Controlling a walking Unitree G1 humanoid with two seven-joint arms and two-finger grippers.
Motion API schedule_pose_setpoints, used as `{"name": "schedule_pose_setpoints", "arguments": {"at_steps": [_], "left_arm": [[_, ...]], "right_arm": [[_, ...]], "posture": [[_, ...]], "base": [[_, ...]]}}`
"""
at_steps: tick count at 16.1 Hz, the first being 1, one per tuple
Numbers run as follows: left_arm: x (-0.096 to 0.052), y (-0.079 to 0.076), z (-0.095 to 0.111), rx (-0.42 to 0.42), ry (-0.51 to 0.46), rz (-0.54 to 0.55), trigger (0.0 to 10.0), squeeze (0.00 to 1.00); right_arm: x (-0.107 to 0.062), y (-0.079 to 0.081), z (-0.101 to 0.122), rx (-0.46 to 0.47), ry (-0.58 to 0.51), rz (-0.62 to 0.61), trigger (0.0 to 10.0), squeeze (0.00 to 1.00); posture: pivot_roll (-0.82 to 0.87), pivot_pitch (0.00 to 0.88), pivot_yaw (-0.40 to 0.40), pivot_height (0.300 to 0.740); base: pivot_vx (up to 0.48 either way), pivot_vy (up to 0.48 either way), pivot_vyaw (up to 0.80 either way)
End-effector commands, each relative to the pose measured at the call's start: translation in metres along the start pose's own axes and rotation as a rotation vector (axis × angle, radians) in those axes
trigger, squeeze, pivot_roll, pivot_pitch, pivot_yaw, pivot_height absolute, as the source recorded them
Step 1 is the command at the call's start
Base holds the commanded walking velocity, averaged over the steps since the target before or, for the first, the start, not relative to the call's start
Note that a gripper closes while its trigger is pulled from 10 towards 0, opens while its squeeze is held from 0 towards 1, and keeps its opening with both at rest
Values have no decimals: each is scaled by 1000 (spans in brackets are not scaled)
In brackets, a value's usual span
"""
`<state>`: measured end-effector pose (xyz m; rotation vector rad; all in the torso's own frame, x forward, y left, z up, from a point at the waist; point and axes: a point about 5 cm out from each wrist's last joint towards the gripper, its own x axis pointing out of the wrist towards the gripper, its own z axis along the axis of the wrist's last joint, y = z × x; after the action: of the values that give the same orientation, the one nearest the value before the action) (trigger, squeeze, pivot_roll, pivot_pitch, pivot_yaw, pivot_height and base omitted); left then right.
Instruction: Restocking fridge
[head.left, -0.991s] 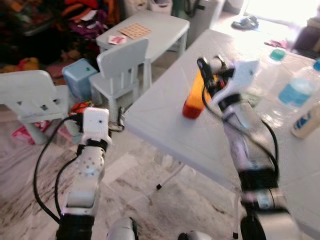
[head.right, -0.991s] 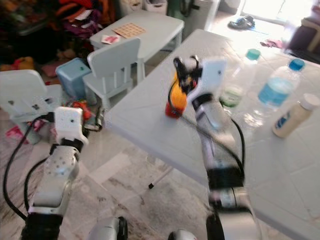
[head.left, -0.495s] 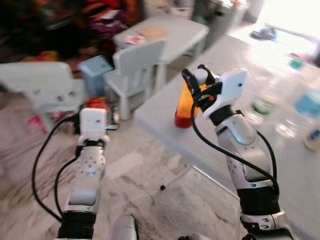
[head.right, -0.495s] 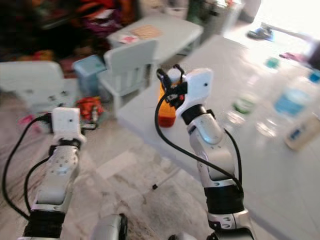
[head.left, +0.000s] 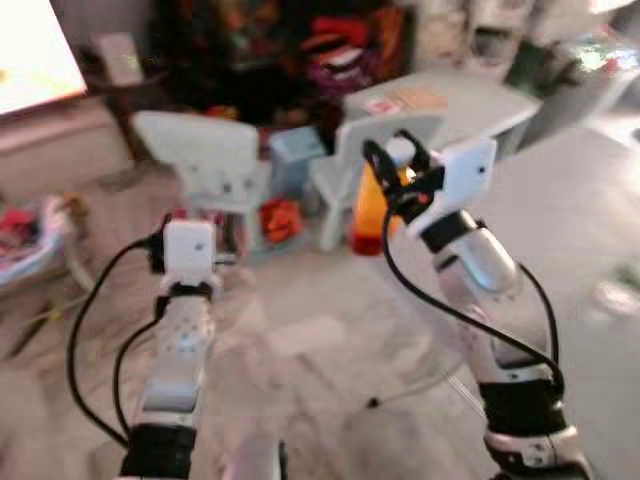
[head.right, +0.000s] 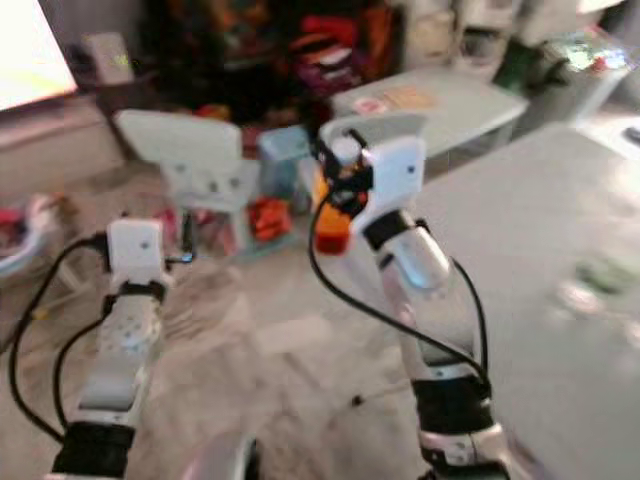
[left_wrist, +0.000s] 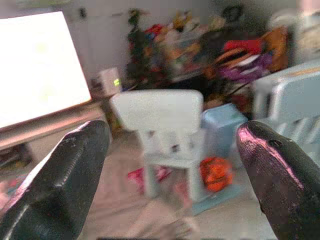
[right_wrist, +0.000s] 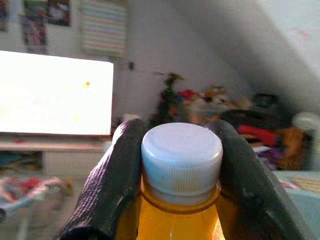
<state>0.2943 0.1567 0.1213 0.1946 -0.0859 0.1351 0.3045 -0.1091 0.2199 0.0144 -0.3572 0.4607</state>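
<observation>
An orange juice bottle (head.left: 368, 210) with a white cap (right_wrist: 181, 156) hangs in the air in front of me, clear of the big white table (head.right: 530, 260). My right gripper (head.left: 388, 165) is shut on its neck; in the right wrist view both black fingers (right_wrist: 112, 185) press just under the cap. My left gripper (left_wrist: 165, 150) is held low at my left, open and empty, with its two black fingers (left_wrist: 65, 175) wide apart and pointing toward a small white chair (left_wrist: 162, 117).
Two child-size white chairs (head.left: 205, 165) (head.left: 365, 150) and a small white table (head.left: 450, 100) stand ahead on the marble floor. A blue box (head.left: 295, 155) and an orange toy (head.left: 278, 220) sit between them. A bright screen (head.left: 35, 50) glows at far left. Dark clutter lines the back.
The whole view has swung left, so the big table and its water bottles slid off to the right. The orange bottle stays clamped in my right gripper, now off the tabletop.
</observation>
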Motion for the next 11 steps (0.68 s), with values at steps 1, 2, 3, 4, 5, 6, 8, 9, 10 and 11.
{"name": "schedule_pose_setpoints", "arguments": {"at_steps": [1,2,3,4,5,6,8,9,10,11], "left_arm": [[3,0,4,11,-16,4,10000,0],[3,0,4,11,-15,5,10000,0],[3,0,3,9,-13,9,10000,0],[3,-1,3,9,-13,8,10000,0],[2,0,1,3,-5,17,10000,0],[1,1,0,5,-8,10,10000,0],[-4,7,-8,28,9,-13,10000,0],[-11,9,-12,20,17,-80,10000,0],[-19,15,-17,11,31,-120,10000,0],[-21,20,-19,26,40,-111,10000,0]], "right_arm": [[3,0,8,-10,-31,8,10000,0],[3,0,9,-10,-31,8,10000,0],[3,-1,9,-9,-31,8,10000,0],[3,-1,8,-11,-28,8,10000,0],[2,-2,6,-16,-18,11,10000,0],[-3,-6,0,-31,2,0,10000,0],[-14,-14,-12,-44,47,-36,10000,0],[-21,-17,-19,-49,73,-53,10000,0],[-29,-18,-27,-48,101,-64,10000,0],[-32,-18,-30,-47,114,-65,10000,0]], "posture": [[103,0,-13,740],[101,0,-15,740],[101,0,-15,740],[101,0,-16,740],[103,0,-18,740],[106,0,-16,740],[107,0,-9,740],[106,0,-6,740],[105,0,-2,740],[105,0,-2,740]], "base": [[0,0,800],[0,0,800],[0,0,800],[0,0,800],[0,0,800],[0,0,800],[0,0,800],[0,0,800],[0,0,800],[0,0,800]]}}
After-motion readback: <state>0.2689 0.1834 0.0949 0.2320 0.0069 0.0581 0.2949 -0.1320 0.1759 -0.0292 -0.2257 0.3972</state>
